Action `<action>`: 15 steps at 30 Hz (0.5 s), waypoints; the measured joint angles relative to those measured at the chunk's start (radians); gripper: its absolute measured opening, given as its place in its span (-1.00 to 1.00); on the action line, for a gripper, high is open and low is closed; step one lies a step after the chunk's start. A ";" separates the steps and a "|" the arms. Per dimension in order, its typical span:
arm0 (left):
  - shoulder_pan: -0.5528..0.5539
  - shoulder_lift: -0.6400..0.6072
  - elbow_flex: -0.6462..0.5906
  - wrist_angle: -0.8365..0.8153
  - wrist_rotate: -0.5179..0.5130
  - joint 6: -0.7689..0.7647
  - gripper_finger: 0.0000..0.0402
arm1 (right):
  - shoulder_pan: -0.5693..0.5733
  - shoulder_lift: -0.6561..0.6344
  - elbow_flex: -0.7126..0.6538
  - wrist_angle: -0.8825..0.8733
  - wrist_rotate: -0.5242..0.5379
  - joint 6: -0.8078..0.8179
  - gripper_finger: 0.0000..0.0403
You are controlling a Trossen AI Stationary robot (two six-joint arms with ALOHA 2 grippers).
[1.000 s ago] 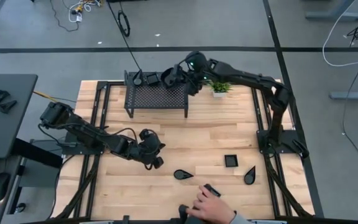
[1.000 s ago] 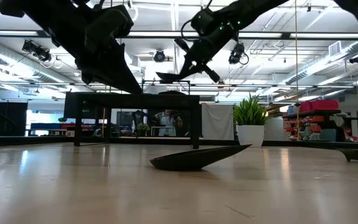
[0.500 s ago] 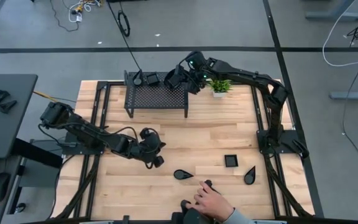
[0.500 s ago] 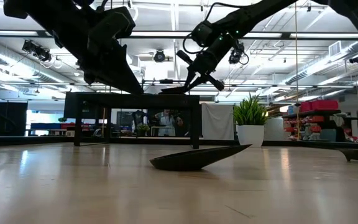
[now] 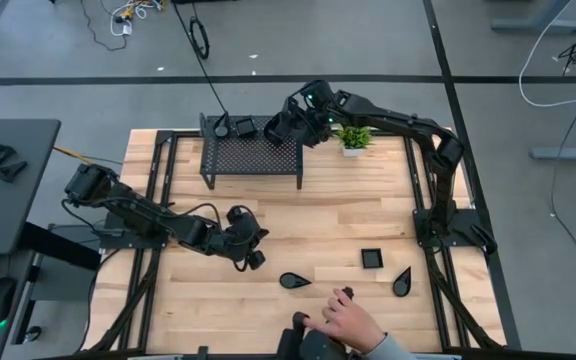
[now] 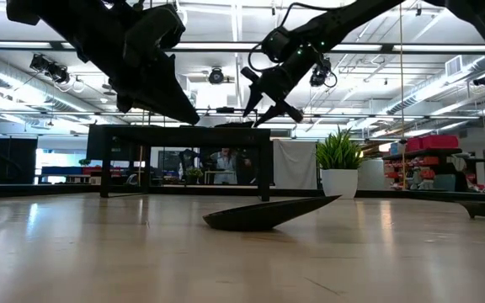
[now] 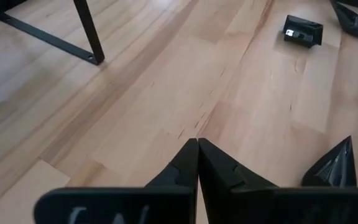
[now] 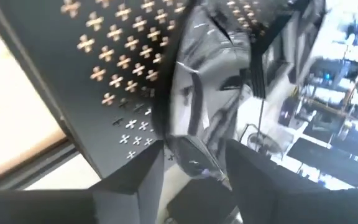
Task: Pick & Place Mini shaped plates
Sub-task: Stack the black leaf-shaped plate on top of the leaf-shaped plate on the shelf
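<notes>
Right gripper [image 5: 286, 128] is hovering at the right end of the black rack [image 5: 253, 158], fingers spread either side of a glossy plate [image 8: 207, 99] lying on the rack top — released, not clamped, as far as the wrist view is showing. Two more small plates [image 5: 234, 127] are sitting on the rack's back edge.

Left gripper [image 5: 251, 259] is waiting low over mid-table, fingers pressed together, empty.

Risks, as I'm judging them: the plate is resting close to the rack's edge, so a finger brushing it on the way out could be knocking it off. A person's hand [image 5: 346, 318] is reaching in at the table's front edge — any arm heading there is risking contact.

On the table: a leaf plate [image 5: 293, 281], long axis running left–right with its tip pointing right; a square plate [image 5: 371, 258]; a teardrop plate [image 5: 402, 283], tip pointing up-right toward the right arm's base.
</notes>
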 joint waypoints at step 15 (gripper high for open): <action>0.000 0.000 0.000 0.003 -0.003 0.000 -0.92 | -0.061 -0.023 0.000 0.004 -0.091 0.466 -0.37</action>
